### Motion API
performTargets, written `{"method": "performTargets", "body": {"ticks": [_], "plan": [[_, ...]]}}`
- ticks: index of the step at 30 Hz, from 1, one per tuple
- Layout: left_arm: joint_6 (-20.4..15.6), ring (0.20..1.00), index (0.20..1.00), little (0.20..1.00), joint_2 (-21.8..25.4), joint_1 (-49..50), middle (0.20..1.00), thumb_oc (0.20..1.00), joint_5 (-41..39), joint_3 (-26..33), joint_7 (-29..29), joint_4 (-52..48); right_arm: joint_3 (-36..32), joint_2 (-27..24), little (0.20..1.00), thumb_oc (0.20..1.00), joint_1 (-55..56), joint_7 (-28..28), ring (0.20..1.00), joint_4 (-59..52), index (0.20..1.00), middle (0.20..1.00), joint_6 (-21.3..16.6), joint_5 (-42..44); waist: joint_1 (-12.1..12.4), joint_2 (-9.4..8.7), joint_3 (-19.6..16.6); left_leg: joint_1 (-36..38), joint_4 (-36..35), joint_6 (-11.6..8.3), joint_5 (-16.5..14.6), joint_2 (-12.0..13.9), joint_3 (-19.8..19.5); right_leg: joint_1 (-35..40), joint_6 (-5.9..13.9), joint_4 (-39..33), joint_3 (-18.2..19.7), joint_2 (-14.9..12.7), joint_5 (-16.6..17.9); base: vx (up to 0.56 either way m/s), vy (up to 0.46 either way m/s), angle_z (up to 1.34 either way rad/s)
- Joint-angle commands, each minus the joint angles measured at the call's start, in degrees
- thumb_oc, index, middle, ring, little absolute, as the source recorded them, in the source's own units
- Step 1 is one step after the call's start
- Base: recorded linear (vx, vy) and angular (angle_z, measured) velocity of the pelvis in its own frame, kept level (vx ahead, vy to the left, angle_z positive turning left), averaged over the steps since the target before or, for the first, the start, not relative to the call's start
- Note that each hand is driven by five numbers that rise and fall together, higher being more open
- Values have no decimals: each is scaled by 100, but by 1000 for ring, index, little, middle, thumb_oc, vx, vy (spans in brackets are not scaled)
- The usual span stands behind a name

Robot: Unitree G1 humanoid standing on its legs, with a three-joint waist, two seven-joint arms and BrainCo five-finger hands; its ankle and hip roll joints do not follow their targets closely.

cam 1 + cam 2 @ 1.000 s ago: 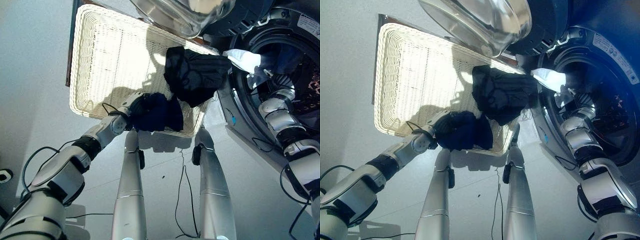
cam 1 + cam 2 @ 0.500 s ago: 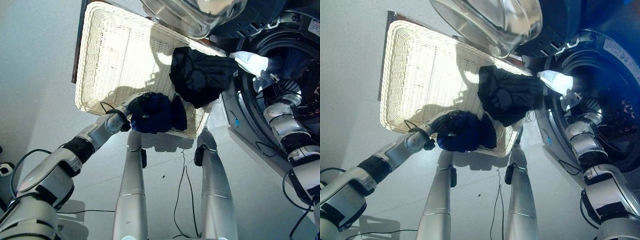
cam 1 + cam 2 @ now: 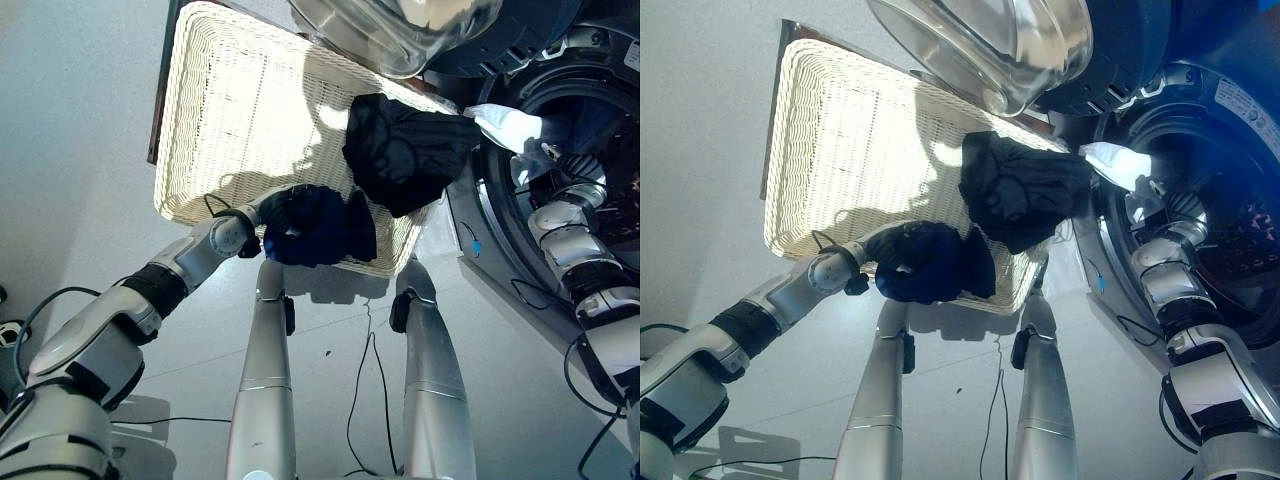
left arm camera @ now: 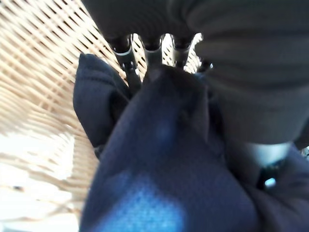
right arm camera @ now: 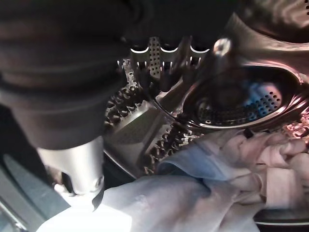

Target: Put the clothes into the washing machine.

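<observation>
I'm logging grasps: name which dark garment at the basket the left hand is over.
The navy garment at the basket's near edge, under the open left hand; the black one hangs untouched.

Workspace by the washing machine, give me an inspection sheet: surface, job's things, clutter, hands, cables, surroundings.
Surface: pale smooth floor.
Job's things: white woven wicker basket beside the dark front-loading washing machine, its glass door open; dark navy garment at the basket's near edge; black garment draped over the basket rim by the drum; white and pale cloth at the drum mouth.
Clutter: nothing seen.
Hands: left hand open over the dark navy garment; right hand inside the drum, fingers straight, holding nothing.
Cables: thin black cables on the floor.
Surroundings: nothing seen.
</observation>
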Motion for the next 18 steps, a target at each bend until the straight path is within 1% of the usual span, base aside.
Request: {"method": "performTargets", "body": {"ticks": [1, 2, 3, 6, 10, 16, 18], "plan": [[194, 1000, 1000, 1000, -95, 438, 1000, 1000, 474, -350, -100, -55, 64, -527, 1000, 1000, -77, -72, 1000, 12, 1000, 1000, -174, -92, -89, 190, -62, -227, 376, 673, -151, -434, 305, 73, 85, -183, -349, 434, 426, 0, 0, 0], [236, 445, 445, 445, -125, 405, 445, 445, 643, -401, -170, -19, 83, -518, 1000, 1000, -93, -81, 1000, 50, 1000, 1000, -208, -74, -94, 175, -62, -241, 391, 674, -156, -433, 308, 68, 86, -185, -353, 433, 427, 0, 0, 0], [219, 200, 200, 200, -124, 388, 200, 200, 659, -452, -148, 12, 100, -507, 1000, 1000, -108, -89, 1000, 73, 1000, 1000, -219, -70, -96, 172, -62, -245, 399, 665, -161, -428, 301, 63, 89, -177, -350, 436, 422, 0, 0, 0], [288, 200, 200, 200, -169, 362, 200, 200, 693, -496, -237, 28, 125, -480, 1000, 1000, -146, -97, 1000, 95, 1000, 1000, -215, -68, -105, 155, -62, -241, 409, 664, -165, -429, 303, 71, 94, -181, -354, 445, 431, 0, 0, 0], [272, 200, 200, 200, -187, 323, 200, 200, 479, -535, -96, 84, 170, -437, 1000, 1000, -205, -107, 1000, 107, 1000, 1000, -182, -65, -110, 149, -62, -251, 410, 665, -165, -429, 300, 74, 91, -195, -351, 452, 435, 0, 0, 0], [132, 200, 200, 200, -267, 419, 200, 200, -98, -353, 5, 72, 129, -411, 1000, 1000, -135, -58, 1000, 23, 1000, 1000, -237, 39, -105, 157, -62, -252, 405, 670, -161, -439, 303, 67, 88, -186, -347, 447, 429, 0, 0, 0], [-16, 200, 200, 200, -316, 508, 200, 200, -545, -187, -48, 67, 47, -375, 1000, 1000, -89, 42, 1000, -35, 1000, 1000, -354, 226, -100, 163, -62, -258, 411, 668, -164, -440, 301, 61, 87, -182, -344, 442, 426, 0, 0, 0]]}}
